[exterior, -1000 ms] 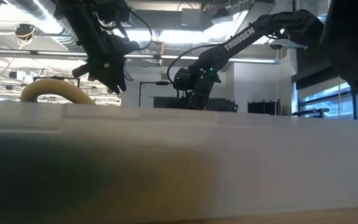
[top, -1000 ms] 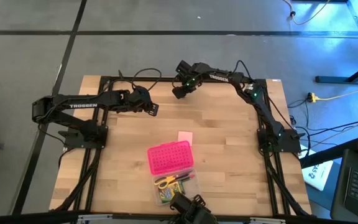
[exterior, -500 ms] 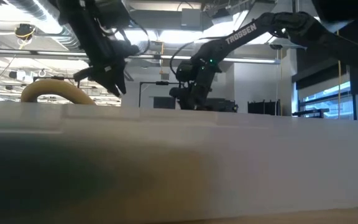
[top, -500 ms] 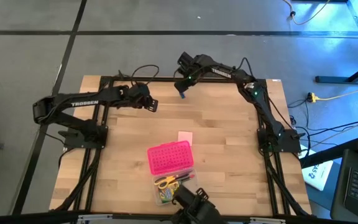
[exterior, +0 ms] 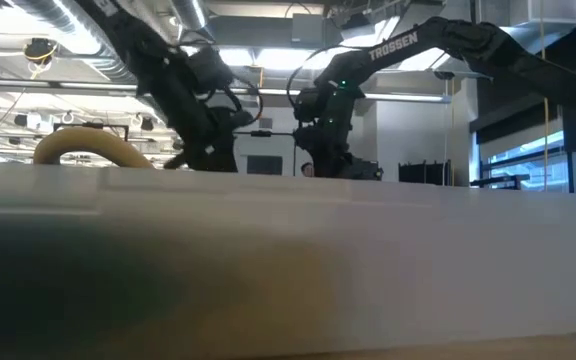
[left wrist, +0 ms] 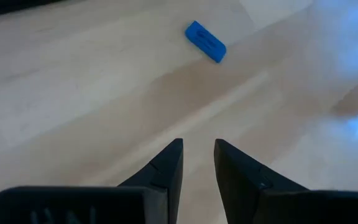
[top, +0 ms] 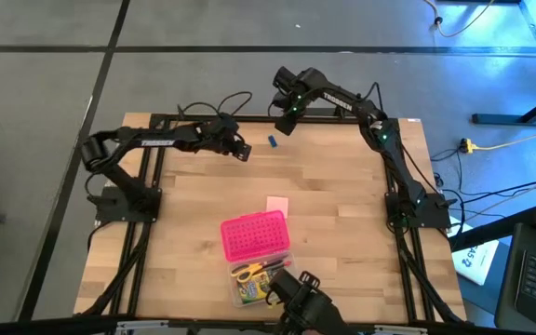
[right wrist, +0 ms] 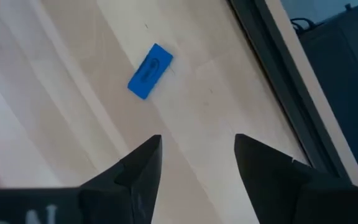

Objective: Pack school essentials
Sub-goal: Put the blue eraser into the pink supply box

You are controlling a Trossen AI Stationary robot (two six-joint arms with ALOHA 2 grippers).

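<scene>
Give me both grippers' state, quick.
Left gripper: narrowly open, empty, near the tiny blue piece.
Right gripper: open, empty, over the table by the same piece.

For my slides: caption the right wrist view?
Open right gripper hovers near the small blue piece on the wooden table.

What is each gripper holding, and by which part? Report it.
Nothing. The left gripper and right gripper are both empty, fingers apart; the blue piece lies loose on the table between them.
</scene>
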